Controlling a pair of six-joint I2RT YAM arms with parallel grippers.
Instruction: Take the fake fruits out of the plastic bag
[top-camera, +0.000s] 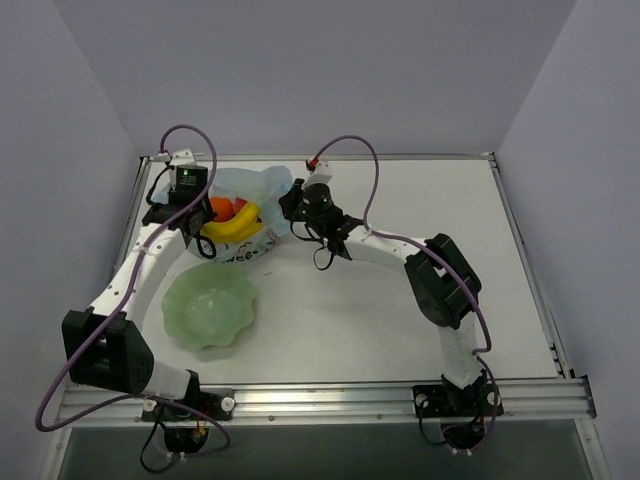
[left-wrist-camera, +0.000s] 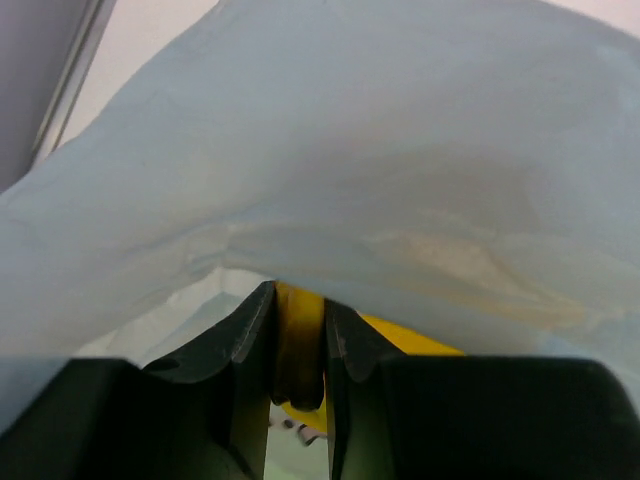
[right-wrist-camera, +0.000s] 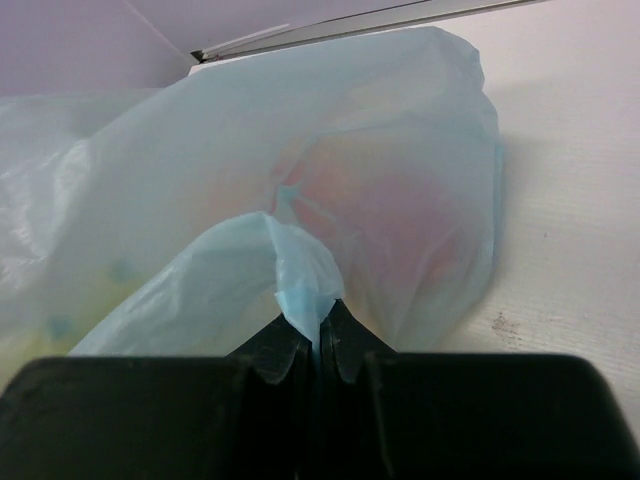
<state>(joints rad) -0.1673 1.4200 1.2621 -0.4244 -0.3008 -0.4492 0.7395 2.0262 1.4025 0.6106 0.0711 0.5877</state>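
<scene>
The light-blue plastic bag (top-camera: 250, 195) lies at the back left of the table. A yellow banana bunch (top-camera: 232, 226) sticks out of its mouth, with an orange (top-camera: 222, 208) and a small red fruit (top-camera: 240, 207) behind it. My left gripper (top-camera: 203, 232) is shut on the banana bunch (left-wrist-camera: 300, 340), under the bag film (left-wrist-camera: 380, 160). My right gripper (top-camera: 292, 203) is shut on a fold of the plastic bag (right-wrist-camera: 300, 270). A pinkish fruit (right-wrist-camera: 380, 200) shows dimly through the film.
A pale green wavy-edged bowl (top-camera: 209, 306) stands in front of the bag, near the left arm. The table's metal rail runs along the back (top-camera: 400, 156) and left edges.
</scene>
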